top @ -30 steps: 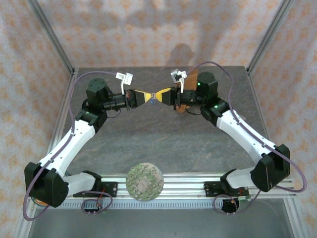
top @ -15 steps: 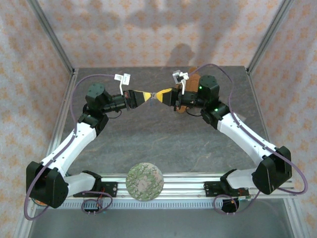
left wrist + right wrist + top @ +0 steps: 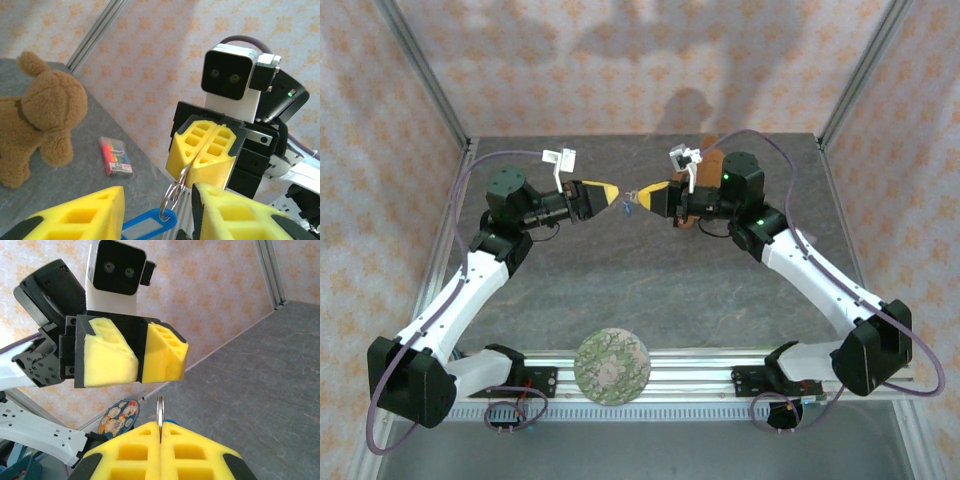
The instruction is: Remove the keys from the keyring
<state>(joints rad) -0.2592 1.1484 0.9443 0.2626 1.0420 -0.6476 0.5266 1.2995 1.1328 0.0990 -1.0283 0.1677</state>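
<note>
Right jaws are closing tight on the keyring (image 3: 160, 412), gripping it edge-on and holding it in the air over the far middle of the counter (image 3: 650, 280). My reading is that they are steadying the ring so the other arm can work a key off. A blue tag (image 3: 142, 227) is hanging from the ring. Left jaws are standing partly open and empty, just left of the ring. A second ago they were meeting the right jaws tip to tip; now they are opening and backing off leftward.
</note>
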